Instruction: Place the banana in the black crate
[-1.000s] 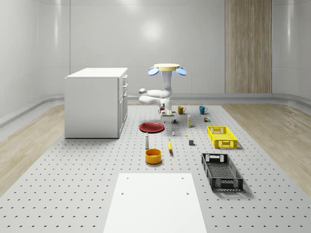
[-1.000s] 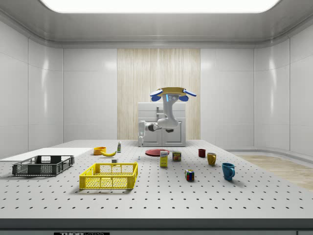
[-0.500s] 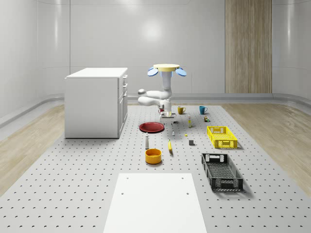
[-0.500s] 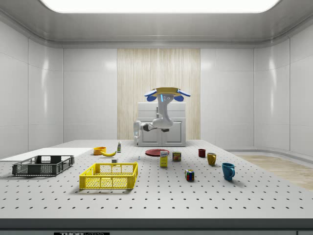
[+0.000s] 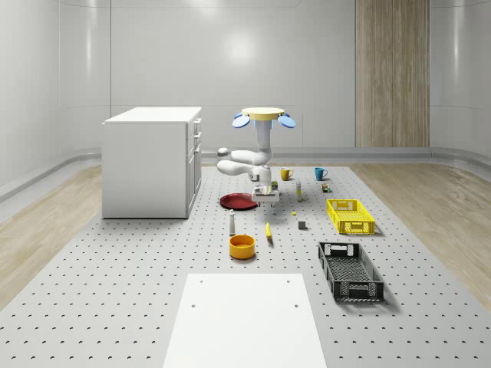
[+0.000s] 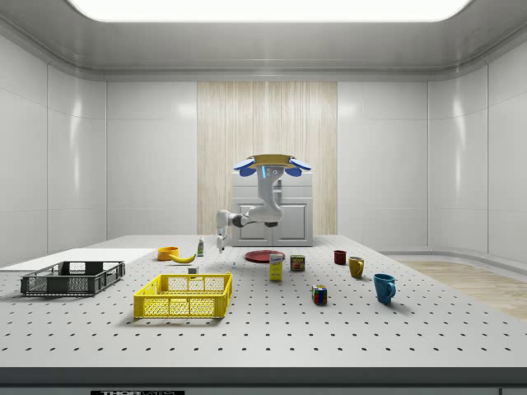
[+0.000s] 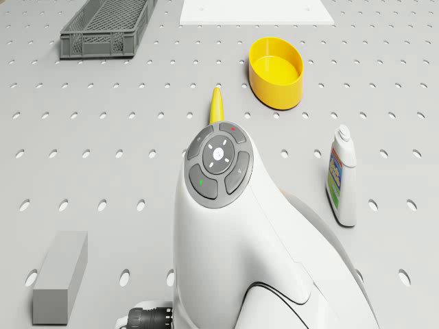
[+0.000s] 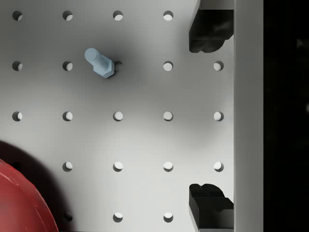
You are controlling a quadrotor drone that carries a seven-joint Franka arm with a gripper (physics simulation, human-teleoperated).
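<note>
The drone (image 5: 264,116) has moved nearer the banana (image 5: 268,230), hovering by the red plate (image 5: 238,202). Its fingers (image 8: 207,36) stay spread apart, empty, above the worktop (image 5: 138,268)

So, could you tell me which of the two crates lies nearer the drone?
The yellow crate: it lies nearer the hovering drone than the black crate.

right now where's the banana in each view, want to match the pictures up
Whole-scene view: the banana lies on the table, right of the yellow bowl.
Side view: the banana lies just right of the yellow bowl, behind the yellow crate.
Drone view: its tip pokes out past the arm, beside the yellow bowl.
Wrist view: not in it.
Shared landmark: the yellow bowl.
</note>
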